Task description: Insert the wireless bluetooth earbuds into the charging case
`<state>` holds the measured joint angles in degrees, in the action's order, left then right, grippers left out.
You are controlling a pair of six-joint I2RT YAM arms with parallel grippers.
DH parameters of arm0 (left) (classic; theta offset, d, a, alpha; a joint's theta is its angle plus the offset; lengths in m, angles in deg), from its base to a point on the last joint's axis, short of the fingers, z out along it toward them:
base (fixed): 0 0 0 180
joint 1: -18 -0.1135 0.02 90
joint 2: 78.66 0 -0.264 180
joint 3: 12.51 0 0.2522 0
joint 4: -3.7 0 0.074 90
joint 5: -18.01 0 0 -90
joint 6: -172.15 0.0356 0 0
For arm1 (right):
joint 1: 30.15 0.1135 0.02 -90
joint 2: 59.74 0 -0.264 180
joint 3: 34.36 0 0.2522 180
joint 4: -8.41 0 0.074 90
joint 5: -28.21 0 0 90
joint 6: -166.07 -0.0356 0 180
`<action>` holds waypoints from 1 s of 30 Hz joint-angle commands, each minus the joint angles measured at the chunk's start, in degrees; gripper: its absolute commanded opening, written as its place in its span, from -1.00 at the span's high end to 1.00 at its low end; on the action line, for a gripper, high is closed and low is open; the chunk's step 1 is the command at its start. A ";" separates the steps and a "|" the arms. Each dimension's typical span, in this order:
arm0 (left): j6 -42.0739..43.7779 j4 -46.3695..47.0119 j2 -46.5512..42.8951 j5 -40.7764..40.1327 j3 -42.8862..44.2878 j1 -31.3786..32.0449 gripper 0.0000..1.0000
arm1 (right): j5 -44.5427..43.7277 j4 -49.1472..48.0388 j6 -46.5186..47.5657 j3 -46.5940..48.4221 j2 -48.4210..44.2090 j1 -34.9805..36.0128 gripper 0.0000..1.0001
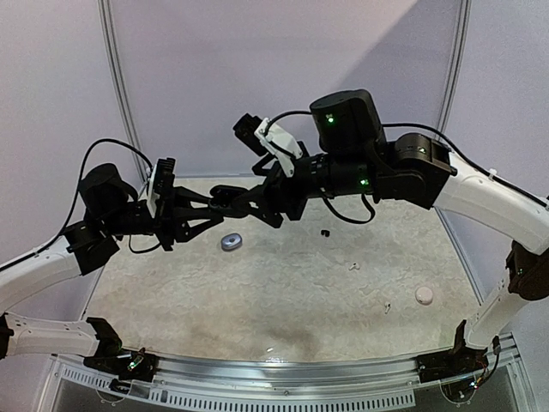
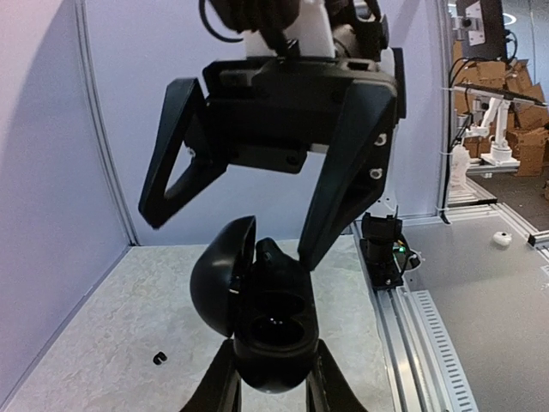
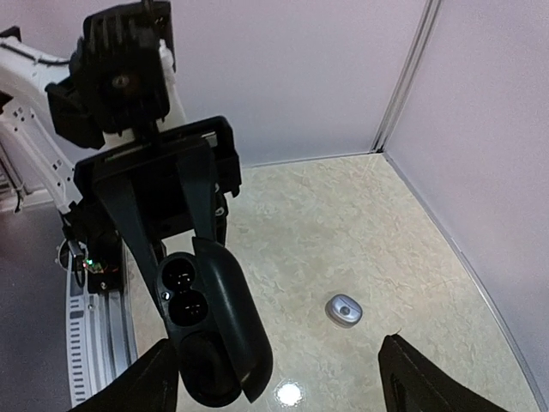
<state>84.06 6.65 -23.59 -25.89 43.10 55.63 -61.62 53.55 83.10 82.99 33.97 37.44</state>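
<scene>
Starting at the near right of the pale speckled table (image 1: 214, 318): a round white pebble-like case (image 1: 424, 295) sits shut, and just beside it and a little further in lie two tiny white earbuds (image 1: 388, 306), loose on the surface. Go further and there's one tiny black earbud (image 1: 326, 232), alone, and well to its left a small silvery-grey oval case (image 1: 232, 242).

Now up above the far half, where the action is. The left gripper (image 2: 273, 369) is clamped tight on a glossy black egg-shaped charging case (image 2: 270, 339), holding it in mid-air with its hinged lid (image 2: 219, 279) swung open and its two sockets facing the other arm. Whether those sockets are filled, I can't tell.

The right gripper (image 2: 230, 240) hovers just in front of that open mouth, jaws spread wide, carrying nothing.

Here's the key: the black earbud lies down on the table, below that open claw and towards the right arm's own side, so the free right arm looks the natural one to fetch it. It's too small to read its long axis.
</scene>
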 commanded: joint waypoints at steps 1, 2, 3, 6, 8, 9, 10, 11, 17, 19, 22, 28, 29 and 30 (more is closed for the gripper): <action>-0.31 -1.46 0.38 3.30 1.49 1.25 1.00 | 3.73 0.95 -0.63 1.07 0.49 0.12 -0.54; -0.25 -1.46 0.39 3.38 1.56 1.35 1.00 | 3.90 0.44 -0.93 0.93 0.44 0.16 -0.51; -0.21 -1.49 0.39 3.38 1.57 1.43 1.00 | 4.22 0.03 -1.15 0.86 0.54 0.09 -0.49; -0.11 -1.54 0.43 3.51 1.66 1.53 1.00 | 5.36 -0.89 -1.74 0.86 0.93 0.15 -0.45; 0.04 -1.68 0.18 3.42 1.57 1.57 1.00 | 6.37 -0.96 -1.92 1.08 1.03 0.08 -0.48; 0.11 -1.72 0.18 3.27 1.51 1.57 1.00 | 6.41 -1.03 -1.97 1.10 1.03 0.14 -0.50; 0.25 -1.78 0.07 3.14 1.49 1.57 1.00 | 6.21 -1.05 -2.28 1.16 0.99 0.09 -0.51; 0.26 -1.84 -0.11 3.04 1.44 1.62 1.00 | 5.19 -1.01 -2.48 1.24 0.95 0.11 -0.50; 0.21 -1.86 -0.49 2.53 1.22 1.66 1.00 | 4.93 -1.25 -2.47 1.41 0.87 0.14 -0.37; 0.28 -1.87 -0.57 2.45 1.22 1.66 1.00 | 4.49 -0.74 -2.34 1.42 1.17 0.07 -0.30; 0.09 -1.84 -0.72 2.10 1.22 1.66 1.00 | 3.54 0.62 -2.58 1.48 1.85 0.05 -0.26; -0.35 -0.53 -0.96 1.04 0.98 1.66 1.00 | 0.68 2.35 -2.75 0.39 2.41 0.12 -0.14; -0.42 -0.22 -0.93 0.81 0.96 1.66 1.00 | 0.63 2.59 -2.56 0.38 2.57 0.10 -0.13; -0.45 -0.06 -0.88 0.48 0.89 1.66 1.00 | 0.64 2.75 -2.39 0.38 2.93 0.13 -0.12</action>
<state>84.04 5.21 -23.66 -24.58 43.34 56.41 -58.67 53.85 80.63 83.06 35.26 37.46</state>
